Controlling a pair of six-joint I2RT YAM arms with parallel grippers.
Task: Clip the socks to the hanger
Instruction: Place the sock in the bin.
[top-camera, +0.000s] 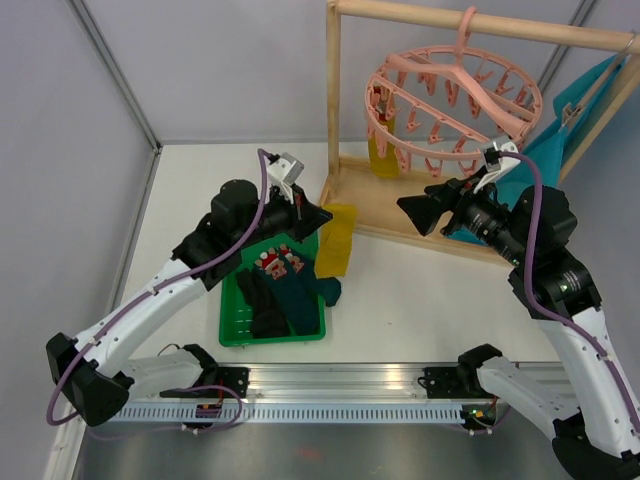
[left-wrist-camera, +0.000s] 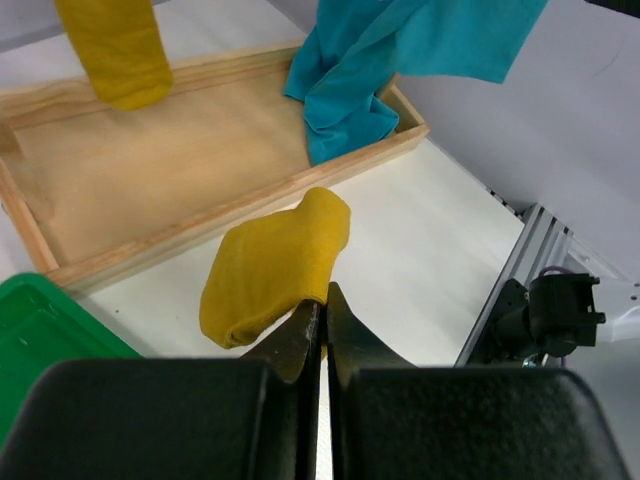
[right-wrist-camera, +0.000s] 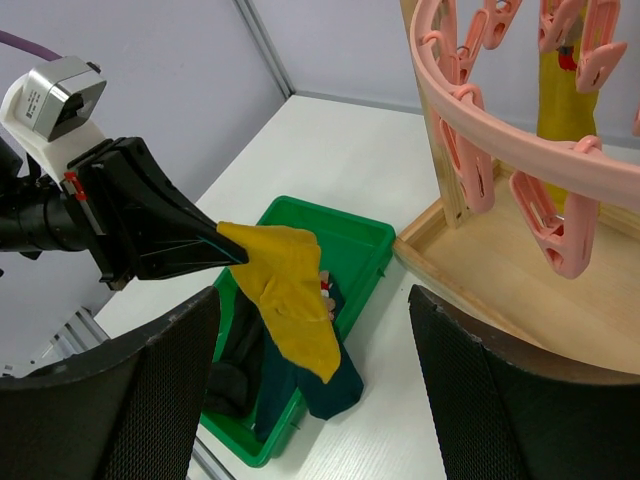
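Left gripper (top-camera: 322, 215) pinches a mustard sock (top-camera: 338, 240), raised just right of the green tray (top-camera: 228, 322) holding the other socks (top-camera: 285, 290); right gripper (top-camera: 412, 215), fingers wide and empty, farther right; pink hanger (top-camera: 452, 78) hangs beyond the tray's right

Left arm (top-camera: 150, 290) and right arm (top-camera: 590, 345): white link shells, black joint housings, black bases. A purple cable (top-camera: 263, 195) runs along each. Left gripper (top-camera: 322, 215) fingers (left-wrist-camera: 290, 345): black wedges. Right gripper (right-wrist-camera: 310, 390) pads (right-wrist-camera: 500, 400): black, finely textured.
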